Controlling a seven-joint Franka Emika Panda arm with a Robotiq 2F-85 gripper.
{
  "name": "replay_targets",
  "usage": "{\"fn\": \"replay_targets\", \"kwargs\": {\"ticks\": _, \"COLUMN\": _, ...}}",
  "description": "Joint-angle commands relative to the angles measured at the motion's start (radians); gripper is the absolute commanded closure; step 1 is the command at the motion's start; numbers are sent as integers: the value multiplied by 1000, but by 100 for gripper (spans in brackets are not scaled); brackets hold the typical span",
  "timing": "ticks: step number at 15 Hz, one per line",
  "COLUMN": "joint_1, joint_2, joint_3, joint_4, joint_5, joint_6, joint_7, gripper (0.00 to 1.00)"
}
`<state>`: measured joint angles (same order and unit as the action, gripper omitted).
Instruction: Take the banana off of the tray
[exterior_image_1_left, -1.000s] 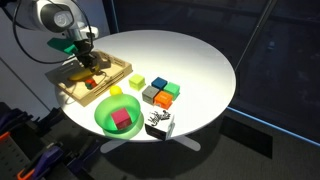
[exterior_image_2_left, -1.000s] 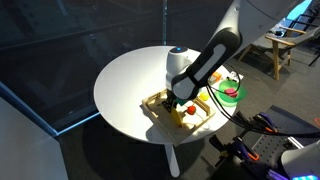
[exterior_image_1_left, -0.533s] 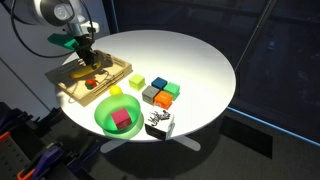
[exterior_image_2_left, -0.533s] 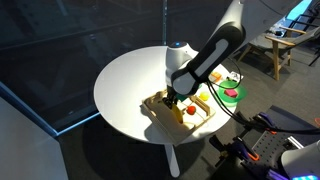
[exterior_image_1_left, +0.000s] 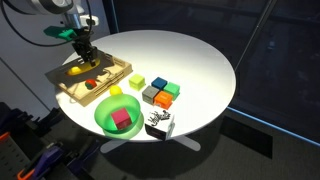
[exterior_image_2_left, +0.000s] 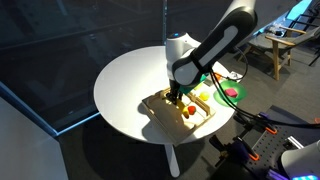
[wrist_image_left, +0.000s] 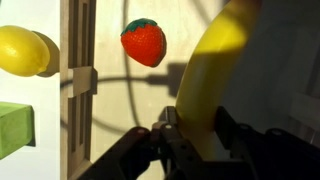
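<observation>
My gripper (wrist_image_left: 190, 135) is shut on the yellow banana (wrist_image_left: 215, 70), which fills the space between the two dark fingers in the wrist view. In an exterior view the gripper (exterior_image_1_left: 85, 55) hangs over the far end of the wooden tray (exterior_image_1_left: 110, 70), with the banana (exterior_image_1_left: 76, 70) at its tips. A red strawberry (wrist_image_left: 145, 40) lies on the tray floor below. In an exterior view the gripper (exterior_image_2_left: 178, 96) stands above the tray (exterior_image_2_left: 160, 107).
A lemon (wrist_image_left: 22, 50) lies just outside the tray rim, next to a green bowl (exterior_image_1_left: 105, 118) holding a magenta block. Coloured blocks (exterior_image_1_left: 160, 92) and a black-and-white box (exterior_image_1_left: 160, 124) sit on the round white table (exterior_image_1_left: 190, 60).
The arm has risen and shifted slightly toward the table's far edge, with the gripper still shut on the banana.
</observation>
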<state>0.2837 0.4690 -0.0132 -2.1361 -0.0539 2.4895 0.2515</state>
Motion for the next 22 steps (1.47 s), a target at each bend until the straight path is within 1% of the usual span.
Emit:
{"fn": "replay_targets", "kwargs": {"ticks": 1, "joint_1": -14, "joint_2": -71, "joint_3": -3, "joint_4": -27, "joint_5": -45, "joint_6": -61, "joint_7": 27, "gripper": 83}}
{"fn": "replay_targets", "kwargs": {"ticks": 5, "joint_1": -44, "joint_2": -114, "joint_3": -11, "joint_4": -54, "joint_5": -59, "joint_6": -76, "joint_7": 22, "gripper": 83}}
{"fn": "replay_targets", "kwargs": {"ticks": 8, "joint_1": -89, "joint_2": -131, "joint_3": -19, "joint_4": -54, "joint_5": -48, "joint_6": -76, "joint_7": 5, "gripper": 83}}
{"fn": "replay_targets", "kwargs": {"ticks": 14, "joint_1": -187, "joint_2": -144, "joint_3": -48, "joint_4": -19, "joint_5": -27, "joint_6": -100, "joint_7": -3, "gripper": 83}}
{"fn": "replay_targets", "kwargs": {"ticks": 22, "joint_1": -283, "joint_2": -123, "joint_3": -67, "joint_4": 47, "joint_5": 24, "joint_6": -147, "joint_7": -16, "gripper": 83}}
